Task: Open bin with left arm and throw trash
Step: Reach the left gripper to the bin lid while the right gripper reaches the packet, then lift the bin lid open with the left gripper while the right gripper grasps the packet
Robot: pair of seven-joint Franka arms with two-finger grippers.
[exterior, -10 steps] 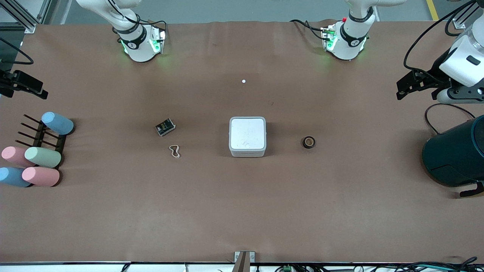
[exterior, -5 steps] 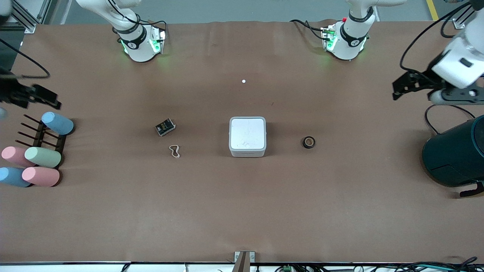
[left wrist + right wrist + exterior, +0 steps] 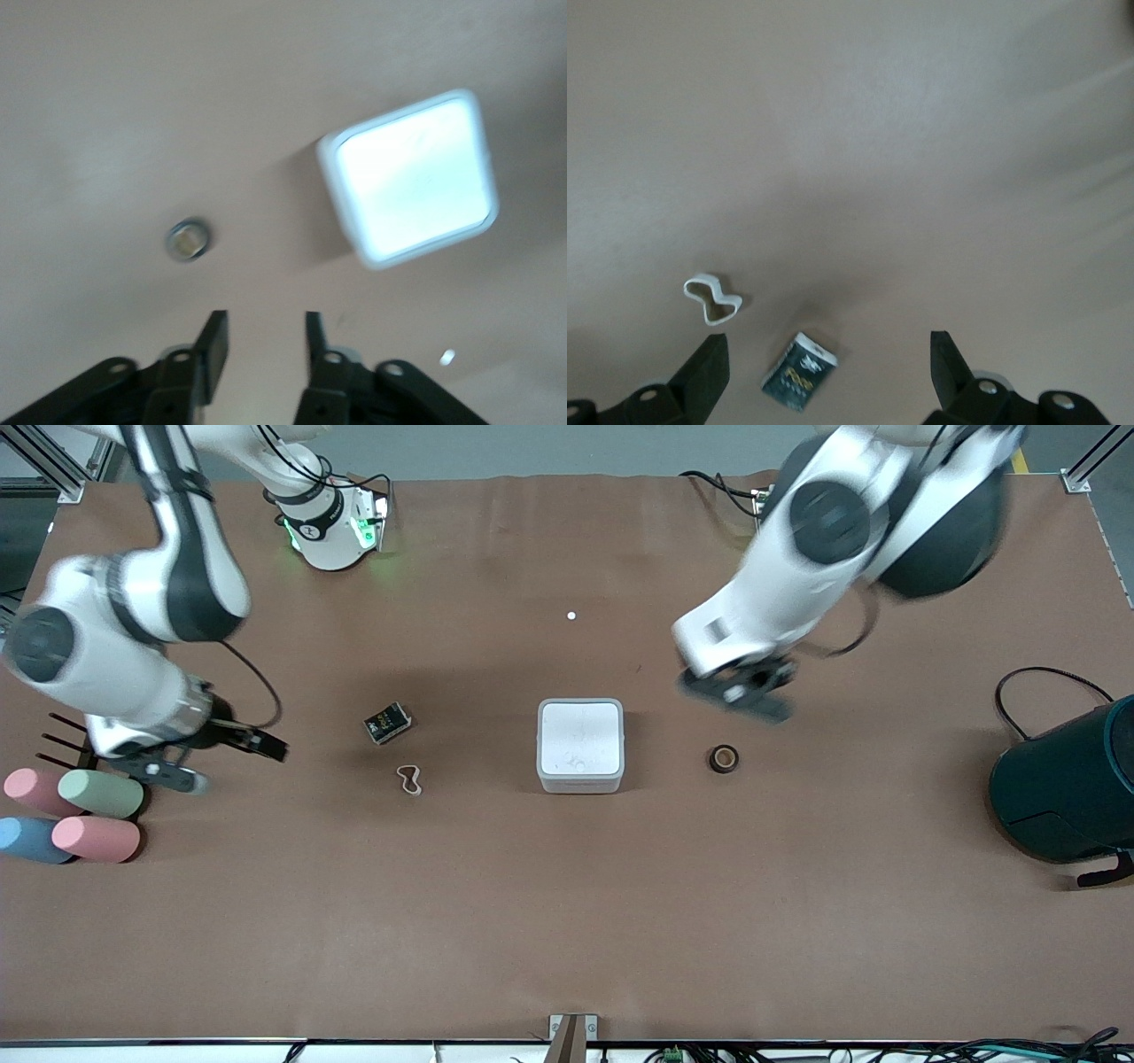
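Observation:
The bin (image 3: 580, 746), a light-grey square box with its white lid down, sits mid-table; the left wrist view shows the bin (image 3: 412, 177) too. The trash lies around it: a black snack packet (image 3: 387, 723) and a whitish rubber band (image 3: 409, 779) toward the right arm's end, a dark tape roll (image 3: 724, 758) toward the left arm's end. My left gripper (image 3: 740, 695) hangs over bare table near the tape roll (image 3: 188, 239). The left gripper (image 3: 263, 329) has a narrow gap with nothing in it. My right gripper (image 3: 257, 744) hovers near the packet (image 3: 799, 372). The right gripper (image 3: 826, 350) stands wide open, empty.
A rack with pastel cups, green (image 3: 99, 793) and pink (image 3: 96, 838) among them, stands at the right arm's end. A big dark teal cylinder (image 3: 1063, 788) with a cable stands at the left arm's end. A tiny white dot (image 3: 571, 615) lies toward the bases.
Both arms have swung in from the table's ends toward the middle. The left gripper's fingers have drawn closer together. The trash and the bin have not moved.

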